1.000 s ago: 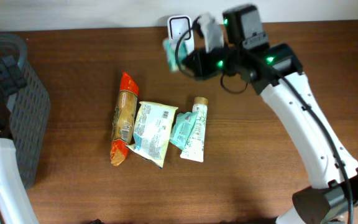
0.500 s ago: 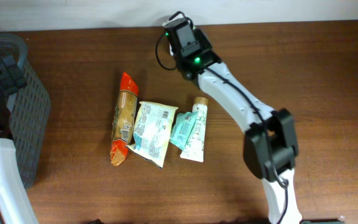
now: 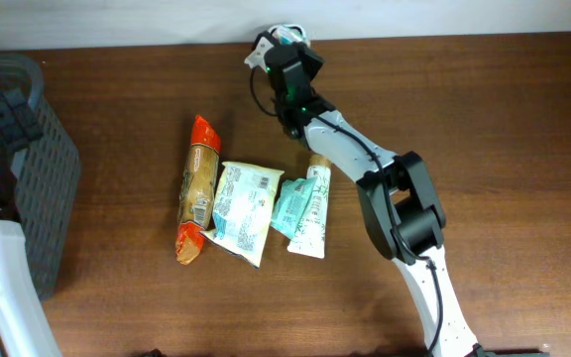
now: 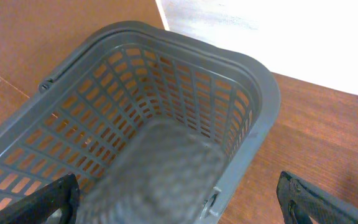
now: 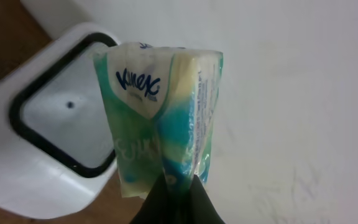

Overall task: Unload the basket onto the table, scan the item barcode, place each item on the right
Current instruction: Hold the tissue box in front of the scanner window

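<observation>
Right gripper (image 5: 173,190): my dark fingers are pinched tight on the bottom seam of a small teal, white and yellow plastic-wrapped Kleenex tissue pack (image 5: 160,106), which stands upright above my fingertips.
Scanner: a white box scanner with a black-framed window (image 5: 58,118) sits just beyond the pack and to its left in the wrist view. The pack overlaps the window's right edge.
Step in hand: by my reading, I am presenting the pack to the window.
Barcode: none shows on the faces turned to my camera, and I cannot tell which side carries it.
Next move: it likely calls for sliding the pack fully across the window and turning my wrist until the coded face looks at the glass, grip unchanged.
Left gripper (image 4: 179,208): jaws spread wide with nothing between them, hanging over a dark grey slotted plastic basket (image 4: 253,93) directly below.
Waiting: four more packets lie in a row on the brown wooden table (image 3: 484,119), nearer to me than my right gripper.
</observation>
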You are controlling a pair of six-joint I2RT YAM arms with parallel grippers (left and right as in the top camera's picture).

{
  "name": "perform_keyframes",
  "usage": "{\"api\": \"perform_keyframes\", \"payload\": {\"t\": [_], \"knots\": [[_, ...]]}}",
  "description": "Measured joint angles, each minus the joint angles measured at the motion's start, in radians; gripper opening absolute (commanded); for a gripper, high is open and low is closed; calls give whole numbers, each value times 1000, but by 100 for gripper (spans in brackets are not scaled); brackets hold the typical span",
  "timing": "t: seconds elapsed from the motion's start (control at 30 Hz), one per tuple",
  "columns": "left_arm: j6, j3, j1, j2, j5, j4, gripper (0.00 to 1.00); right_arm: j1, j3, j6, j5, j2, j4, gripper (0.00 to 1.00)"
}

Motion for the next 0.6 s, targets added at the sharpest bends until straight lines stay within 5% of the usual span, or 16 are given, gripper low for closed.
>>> {"api": "perform_keyframes", "payload": {"t": [0.6], "knots": [[0, 0, 0, 0, 0, 0, 99, -32, 0, -214, -66, 23, 105, 4]]}}
